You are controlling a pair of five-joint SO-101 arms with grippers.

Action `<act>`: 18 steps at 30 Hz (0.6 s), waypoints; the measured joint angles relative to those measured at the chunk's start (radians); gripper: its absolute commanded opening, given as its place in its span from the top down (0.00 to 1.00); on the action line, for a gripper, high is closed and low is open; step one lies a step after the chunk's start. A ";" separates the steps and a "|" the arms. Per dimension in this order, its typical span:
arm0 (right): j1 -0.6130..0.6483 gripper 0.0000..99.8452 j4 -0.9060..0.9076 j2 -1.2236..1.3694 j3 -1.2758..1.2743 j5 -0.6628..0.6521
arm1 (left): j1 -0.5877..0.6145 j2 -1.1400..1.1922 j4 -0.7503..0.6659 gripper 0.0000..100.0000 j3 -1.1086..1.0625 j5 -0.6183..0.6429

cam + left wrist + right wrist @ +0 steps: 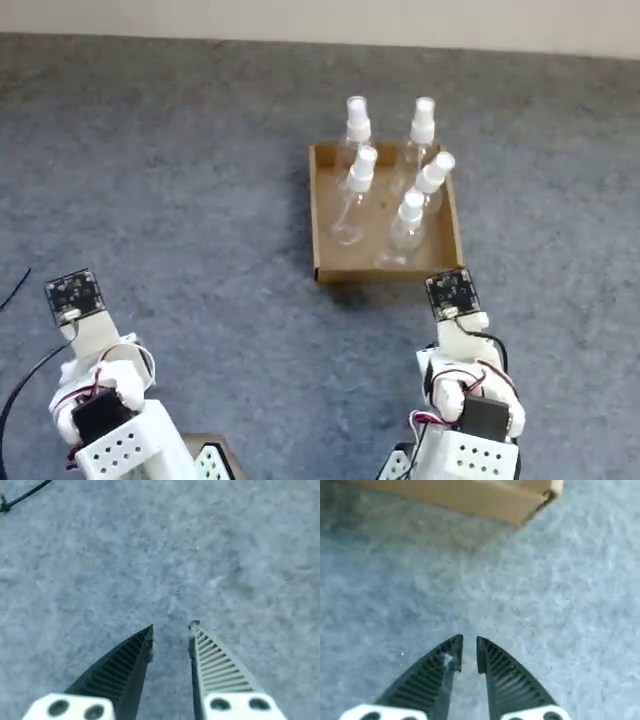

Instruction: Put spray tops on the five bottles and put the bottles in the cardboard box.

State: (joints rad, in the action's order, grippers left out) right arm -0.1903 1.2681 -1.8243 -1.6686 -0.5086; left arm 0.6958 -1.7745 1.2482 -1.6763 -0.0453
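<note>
In the cardboard box [370,272] [470,497], five spray-topped bottles [350,212] stand upright.
The box corner lies ahead of the right gripper [469,639], whose jaws are nearly together; the left gripper [171,626] is slightly apart.

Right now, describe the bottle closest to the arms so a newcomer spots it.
Find the cardboard box ahead of the right arm. Five clear bottles with white spray tops stand inside. Yours is the bottle by the near wall, right of centre; the other four stand farther back.
</note>
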 measured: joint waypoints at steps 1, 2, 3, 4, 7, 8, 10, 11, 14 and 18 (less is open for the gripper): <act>-0.023 1.00 0.005 0.000 0.000 0.000 | 0.014 0.000 0.000 0.89 0.000 0.000; -0.048 1.00 0.006 0.000 0.000 0.000 | 0.032 0.000 0.000 0.89 0.000 0.000; -0.086 1.00 0.006 0.000 0.000 0.000 | 0.044 0.000 0.000 0.89 0.000 0.000; -0.120 1.00 0.006 0.000 0.000 0.000 | 0.058 0.000 0.000 0.89 0.000 0.000; -0.206 1.00 0.008 0.000 0.000 0.000 | 0.094 0.000 0.000 0.89 0.000 0.000; -0.233 1.00 0.008 0.000 0.000 -0.002 | 0.103 0.000 0.000 0.89 0.000 0.000; -0.276 1.00 0.008 0.000 0.000 -0.002 | 0.109 0.000 0.000 0.89 0.000 0.000; -0.285 1.00 0.008 0.000 0.000 -0.002 | 0.110 0.000 0.000 0.89 0.000 0.000; -0.296 1.00 0.008 0.000 0.000 -0.002 | 0.110 0.000 0.000 0.89 0.000 0.000; -0.301 1.00 0.008 0.000 0.000 -0.002 | 0.110 0.000 0.000 0.89 0.000 0.000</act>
State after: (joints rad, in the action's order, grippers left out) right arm -0.4910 1.2758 -1.8243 -1.6686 -0.5102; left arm 0.8063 -1.7745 1.2482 -1.6763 -0.0453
